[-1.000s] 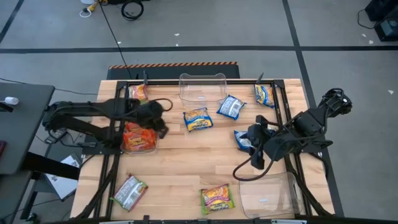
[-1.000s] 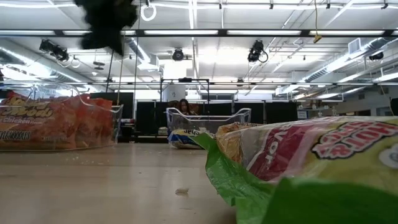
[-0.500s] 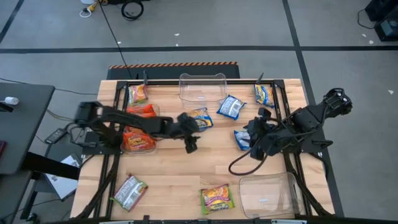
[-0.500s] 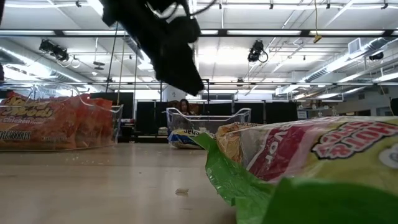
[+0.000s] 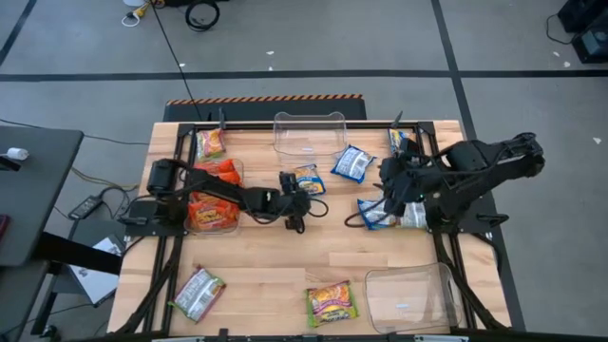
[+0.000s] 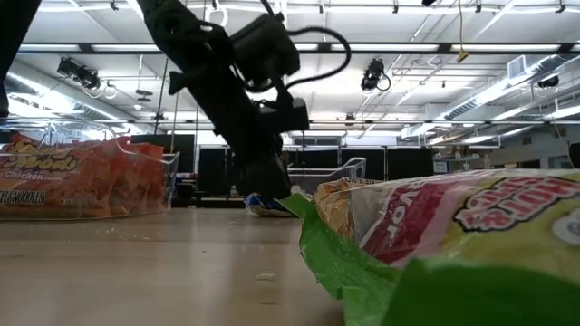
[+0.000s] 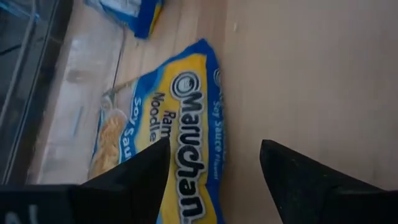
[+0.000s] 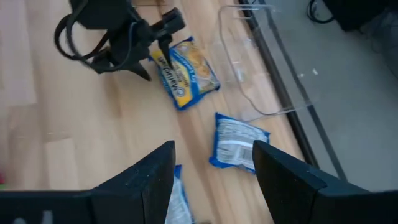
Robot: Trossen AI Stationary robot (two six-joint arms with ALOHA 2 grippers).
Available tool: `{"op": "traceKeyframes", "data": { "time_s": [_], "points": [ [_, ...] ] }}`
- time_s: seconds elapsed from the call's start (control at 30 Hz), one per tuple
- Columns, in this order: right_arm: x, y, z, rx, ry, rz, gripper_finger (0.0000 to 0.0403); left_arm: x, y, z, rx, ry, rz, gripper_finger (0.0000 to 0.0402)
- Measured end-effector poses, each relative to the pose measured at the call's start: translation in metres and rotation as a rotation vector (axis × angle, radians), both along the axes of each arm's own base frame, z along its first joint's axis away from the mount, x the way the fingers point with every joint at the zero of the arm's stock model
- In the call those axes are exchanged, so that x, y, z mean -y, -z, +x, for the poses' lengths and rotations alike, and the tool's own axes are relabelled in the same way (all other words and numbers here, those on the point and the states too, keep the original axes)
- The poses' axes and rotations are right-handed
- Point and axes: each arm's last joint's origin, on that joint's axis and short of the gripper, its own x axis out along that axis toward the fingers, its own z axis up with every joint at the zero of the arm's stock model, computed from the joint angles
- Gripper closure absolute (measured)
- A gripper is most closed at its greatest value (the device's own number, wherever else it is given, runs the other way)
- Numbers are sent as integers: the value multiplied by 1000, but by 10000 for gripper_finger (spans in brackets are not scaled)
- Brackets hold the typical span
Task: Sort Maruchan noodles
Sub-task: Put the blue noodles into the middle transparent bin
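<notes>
Yellow-and-blue crinkly plastic, the flat Maruchan soy-sauce noodle packet (image 7: 180, 134) lies loose on the wooden table (image 5: 285, 266) towards its far edge, just in front of the clear empty plastic tray (image 5: 309, 133) standing there. The left gripper (image 7: 214, 165) hangs low over the packet with its fingers spread, one dark finger (image 7: 134, 174) above the printed face and the other above bare wood, so nothing is pinched yet. If it closes from this offset it would likely catch only the packet's long edge; slick film gripped so thinly could slip out or crumple, or the packet could skate towards the tray. The orange-red packets (image 5: 211, 204) fill another clear tray (image 5: 235, 223) at the table's left edge.

The right gripper (image 8: 212, 165) is held above the right half, fingers apart and empty, over a blue-and-white packet (image 8: 236, 143). Both arms reach towards the middle, so a careless swing could bring them together. More packets lie by the near edge, among them a green-and-pink one (image 5: 331, 302).
</notes>
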Motion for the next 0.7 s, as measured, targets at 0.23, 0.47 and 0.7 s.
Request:
{"op": "traceKeyframes", "data": {
  "time_s": [0.23,0.47,0.7],
  "points": [
    [12,-1,1,-18,-8,12,183,-13,3,-3,-8,-93,4,195],
    [16,-1,2,-25,-4,5,183,-24,5,-4,-16,-98,-73,327],
    [14,-1,2,-13,17,91,183,-16,-42,19,-51,-126,-269,385]
  ]
}}
